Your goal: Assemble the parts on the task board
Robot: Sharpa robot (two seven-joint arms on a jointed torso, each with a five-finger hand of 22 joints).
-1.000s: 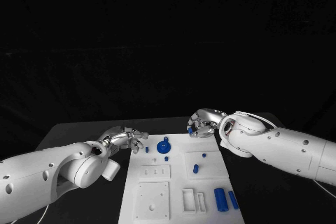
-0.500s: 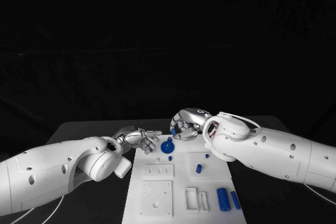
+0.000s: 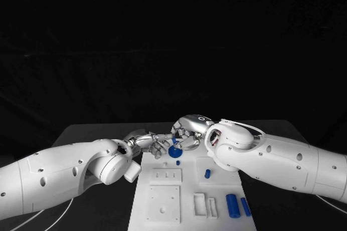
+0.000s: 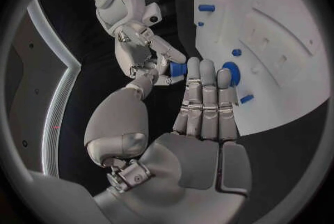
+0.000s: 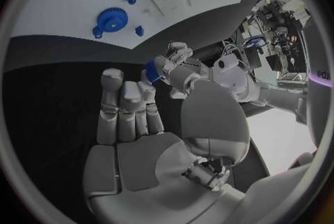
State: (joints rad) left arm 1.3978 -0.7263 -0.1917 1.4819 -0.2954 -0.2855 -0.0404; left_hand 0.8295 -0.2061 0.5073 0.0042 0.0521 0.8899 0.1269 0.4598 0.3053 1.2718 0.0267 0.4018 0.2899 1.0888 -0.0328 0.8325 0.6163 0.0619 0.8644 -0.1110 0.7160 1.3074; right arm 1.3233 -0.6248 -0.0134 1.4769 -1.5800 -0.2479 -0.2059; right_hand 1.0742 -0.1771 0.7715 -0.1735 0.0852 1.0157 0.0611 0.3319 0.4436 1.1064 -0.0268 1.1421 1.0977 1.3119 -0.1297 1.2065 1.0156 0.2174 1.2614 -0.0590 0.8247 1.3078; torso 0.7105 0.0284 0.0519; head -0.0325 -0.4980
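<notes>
The white rectangular task board (image 3: 163, 201) lies lengthwise on the black table (image 3: 87, 133), and both silver hands meet just above its far end.

The right hand (image 3: 189, 133) comes in over the board's far right corner. It pinches a small blue cylindrical part (image 4: 177, 69) at its fingertips, and the rest of the hand is curled loosely behind the pinch. The right wrist view shows the same small blue cylindrical part (image 5: 151, 72) at the tips of that hand's fingers (image 5: 147, 93), clear of the board's surface.

The left hand (image 3: 150, 141) reaches in over the board's far left corner. Its fingers (image 4: 202, 96) are partly bent and close together, and their tips reach the held part. Its thumb tip also comes up beside the part. Whether this hand grips the part or only touches it cannot be told; its palm holds nothing.

A blue toothed gear wheel (image 3: 175, 152) lies flat on the board near its far end, just below the meeting fingertips. A short blue peg (image 3: 178, 162) stands a little nearer along the board from the gear. A blue rounded pin (image 3: 207, 174) sits on the right half of the board, near the middle of its length. Two blue cylinders, a thick one (image 3: 232, 205) and a thinner one (image 3: 244, 206), lie side by side at the board's near right corner.
</notes>
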